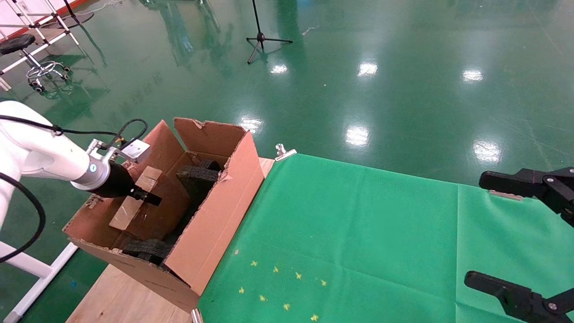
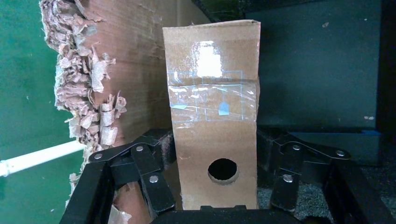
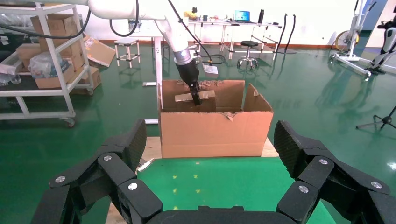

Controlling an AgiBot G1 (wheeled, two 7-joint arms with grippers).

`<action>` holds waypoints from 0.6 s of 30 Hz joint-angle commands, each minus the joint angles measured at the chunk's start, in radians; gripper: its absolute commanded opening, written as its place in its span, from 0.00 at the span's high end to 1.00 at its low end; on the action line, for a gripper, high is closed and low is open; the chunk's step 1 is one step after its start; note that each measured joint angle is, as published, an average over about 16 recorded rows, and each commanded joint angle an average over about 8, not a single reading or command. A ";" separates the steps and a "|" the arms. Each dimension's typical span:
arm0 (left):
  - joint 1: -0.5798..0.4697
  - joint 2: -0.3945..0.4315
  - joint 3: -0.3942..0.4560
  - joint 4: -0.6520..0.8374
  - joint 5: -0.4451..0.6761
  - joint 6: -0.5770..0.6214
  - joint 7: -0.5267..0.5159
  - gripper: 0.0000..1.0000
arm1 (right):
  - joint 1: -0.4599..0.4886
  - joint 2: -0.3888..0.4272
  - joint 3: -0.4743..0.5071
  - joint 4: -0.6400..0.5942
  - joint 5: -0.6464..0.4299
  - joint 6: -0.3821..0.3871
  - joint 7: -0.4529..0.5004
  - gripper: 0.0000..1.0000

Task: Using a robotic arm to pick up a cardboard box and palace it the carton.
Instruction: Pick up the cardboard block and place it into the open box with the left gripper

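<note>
My left gripper (image 1: 145, 196), black on a white arm, is shut on the small brown cardboard box (image 1: 127, 211) and holds it tilted in the open top of the large carton (image 1: 215, 215). In the left wrist view the box (image 2: 212, 116), with clear tape and a round hole, sits between the fingers (image 2: 159, 186) of the left gripper (image 2: 215, 140), beside the carton's ragged flap (image 2: 130, 70). Black foam pieces (image 1: 197, 177) lie inside the carton. The right wrist view shows the box (image 3: 208, 94) tilted at the rim of the carton (image 3: 215, 133). My right gripper (image 1: 475, 229) is open and empty at the right of the table.
The carton stands on the wooden table end (image 1: 121, 296), left of the green cloth (image 1: 358, 233) with small yellow marks (image 1: 278, 287). A metal clip (image 1: 284, 152) holds the cloth's far corner. A tripod stand (image 1: 260, 36) and a stool (image 1: 18, 45) stand on the green floor beyond.
</note>
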 commanded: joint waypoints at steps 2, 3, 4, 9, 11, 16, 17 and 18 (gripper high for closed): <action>0.001 0.000 -0.001 0.000 -0.001 0.000 0.000 0.00 | 0.000 0.000 0.000 0.000 0.000 0.000 0.000 0.00; 0.000 0.000 0.000 0.000 -0.001 0.001 0.000 0.00 | 0.000 0.000 0.000 0.000 0.000 0.000 0.000 0.00; 0.000 0.000 0.000 0.000 -0.001 0.001 0.000 0.00 | 0.000 0.000 0.000 0.000 0.000 0.000 0.000 0.00; -0.003 -0.001 0.001 0.000 0.001 0.004 -0.001 0.00 | 0.000 0.000 0.000 0.000 0.000 0.000 0.000 0.00; -0.003 -0.001 0.002 0.000 0.002 0.005 -0.001 0.00 | 0.000 0.000 0.000 0.000 0.000 0.000 0.000 0.00; -0.004 -0.001 0.002 0.001 0.005 0.010 -0.001 0.00 | 0.000 0.000 0.000 0.000 0.000 0.000 0.000 0.00; -0.004 -0.001 0.003 0.001 0.005 0.011 -0.001 0.00 | 0.000 0.000 0.000 0.000 0.000 0.000 0.000 0.00; -0.005 -0.001 0.003 0.001 0.006 0.011 -0.001 0.00 | 0.000 0.000 0.000 0.000 0.000 0.000 0.000 0.00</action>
